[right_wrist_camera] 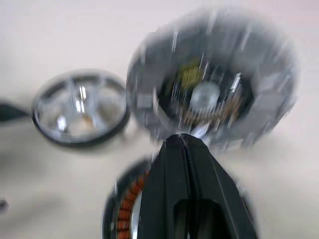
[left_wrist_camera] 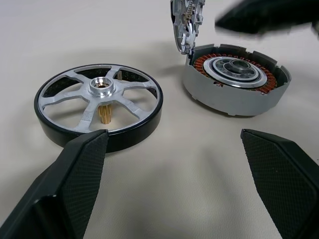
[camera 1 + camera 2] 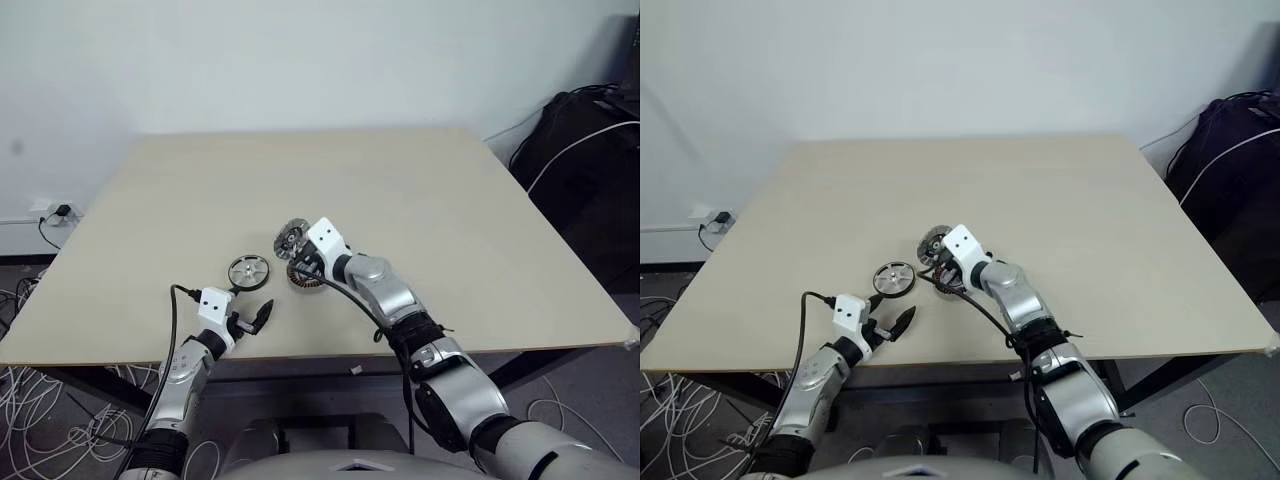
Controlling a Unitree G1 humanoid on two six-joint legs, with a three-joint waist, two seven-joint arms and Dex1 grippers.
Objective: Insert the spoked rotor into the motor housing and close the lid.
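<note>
Lid (image 1: pixel 214 79) in right wrist view is motion-blurred; we can't read its detail. Right gripper (image 1: pixel 185 142) fingers hide most of motor housing (image 1: pixel 124 209), cut at 6 o'clock edge. Lid (image 2: pixel 188 25) cut at 12 o'clock in left wrist view.

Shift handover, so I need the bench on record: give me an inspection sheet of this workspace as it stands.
Surface: pale table, bare apart from the job's things.
Job's things: the spoked rotor lies flat to the motor housing's left, not yet seated. The housing sits on the table, open, with its copper windings showing. The lid stands tilted up at the housing's back edge.
Clutter: nothing seen.
Grippers: right gripper shut by the lid. Left gripper open, near the table's front edge, facing the rotor.
Cables: a black lead runs along the left arm, and white cables lie on the floor at left.
Surroundings: white wall, wall socket, dark bag at right.
</note>
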